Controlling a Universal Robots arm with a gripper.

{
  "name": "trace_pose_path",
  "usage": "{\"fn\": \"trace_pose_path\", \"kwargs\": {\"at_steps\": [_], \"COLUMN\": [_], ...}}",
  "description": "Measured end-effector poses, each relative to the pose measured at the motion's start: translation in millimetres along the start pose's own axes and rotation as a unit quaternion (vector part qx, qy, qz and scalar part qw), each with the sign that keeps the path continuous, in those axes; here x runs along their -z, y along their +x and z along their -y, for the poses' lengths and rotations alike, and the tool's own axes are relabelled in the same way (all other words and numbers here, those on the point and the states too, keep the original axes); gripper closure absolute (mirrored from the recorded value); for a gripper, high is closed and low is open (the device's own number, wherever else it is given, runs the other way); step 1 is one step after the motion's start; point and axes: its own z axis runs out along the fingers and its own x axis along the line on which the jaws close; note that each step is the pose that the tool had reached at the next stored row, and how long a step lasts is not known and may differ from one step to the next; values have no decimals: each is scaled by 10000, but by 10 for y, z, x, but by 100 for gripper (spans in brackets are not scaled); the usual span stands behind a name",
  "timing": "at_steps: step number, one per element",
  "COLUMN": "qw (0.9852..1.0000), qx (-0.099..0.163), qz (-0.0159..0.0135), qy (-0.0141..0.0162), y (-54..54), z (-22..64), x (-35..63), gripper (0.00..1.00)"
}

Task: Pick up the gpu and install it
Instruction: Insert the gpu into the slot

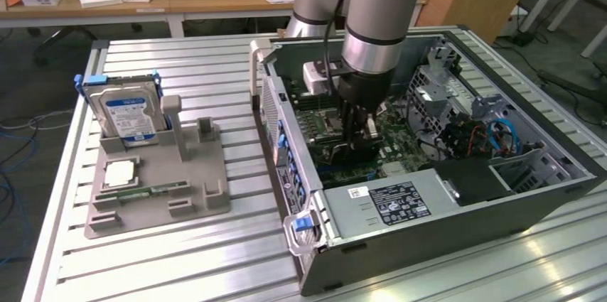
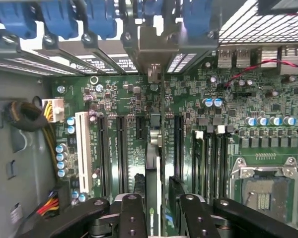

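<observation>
The gpu (image 2: 153,163) stands on edge in a slot of the green motherboard (image 2: 129,99), seen as a thin dark strip. Its silvery bracket (image 2: 154,47) sits at the case's rear wall among blue clips. My gripper (image 2: 159,218) straddles the card's top edge. One black finger (image 2: 133,213) lies close against the card and the other finger (image 2: 191,213) stands a small gap away, so the jaws are open. In the exterior view my gripper (image 1: 356,135) reaches down into the open computer case (image 1: 313,245), over the middle of the board, and hides part of the card.
A grey holder (image 1: 156,188) on the exterior view's left carries a hard drive (image 1: 128,114) with a blue-white label, a square chip (image 1: 121,173) and a green memory stick (image 1: 142,194). Inside the case are a power supply (image 1: 399,202), a drive cage (image 1: 441,96) and cables (image 1: 493,138).
</observation>
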Motion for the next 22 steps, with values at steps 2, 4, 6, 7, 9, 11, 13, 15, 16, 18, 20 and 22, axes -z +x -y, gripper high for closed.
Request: {"fn": "trace_pose_path", "kwargs": {"at_steps": [2,4,6,7,9,11,13,15,16,18,20,22], "qw": [10000,10000,10000,10000,10000,10000,10000,10000,10000,10000,10000,10000], "qx": [0,-1,-1,-2,-2,-2,-2,-2,-2,-2,-2,-2], "qz": [0,0,0,1,2,2,2,2,2,2,1,1], "qy": [10,18,26,30,39,44,44,44,44,44,44,44], "y": [1,2,4,5,6,7,7,7,7,7,7,7], "z": [1,2,4,5,6,6,6,6,6,5,6,6], "x": [43,81,128,158,205,221,221,221,221,222,222,222], "gripper": [67,67,67,67,67,67,75,82,87,87,90,90]}}
